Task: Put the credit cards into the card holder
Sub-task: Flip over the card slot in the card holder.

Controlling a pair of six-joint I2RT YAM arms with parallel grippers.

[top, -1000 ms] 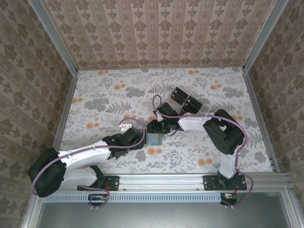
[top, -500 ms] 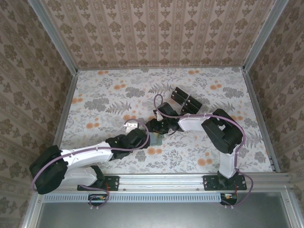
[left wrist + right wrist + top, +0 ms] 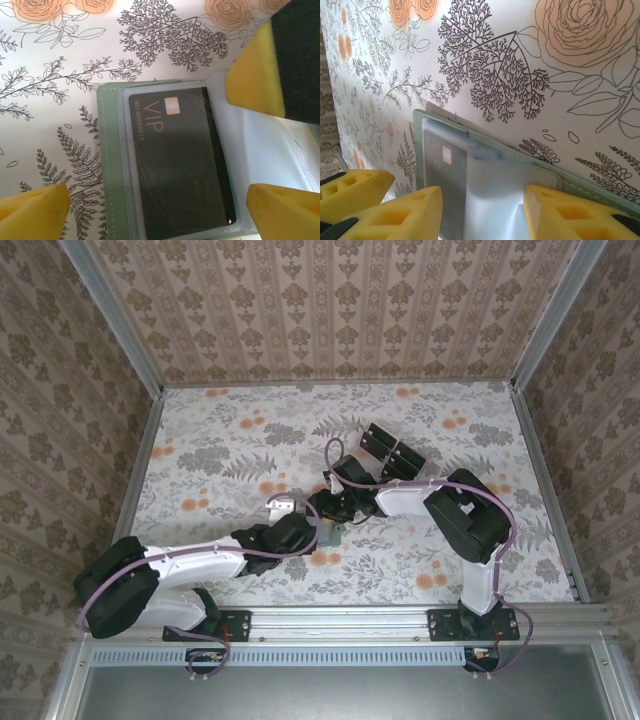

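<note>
One card in, the rest still to go.
A VIP card (image 3: 180, 165) sits sleeved in the open card holder (image 3: 107, 165) at table centre; more black cards (image 3: 388, 448) lie just beyond it, to the far right. The left gripper (image 3: 157, 205) hovers over it wide open and empty. The right gripper (image 3: 482, 200) is half-open astride the clear sleeve (image 3: 490, 175) — I cannot tell whether it grips.

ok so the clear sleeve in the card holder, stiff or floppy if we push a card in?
Probably floppy: the clear sleeve bows up off the card holder instead of lying flat. Likely slick too, given its sheen. The black card already seated looks flat and rigid, so it should slide rather than buckle.
</note>
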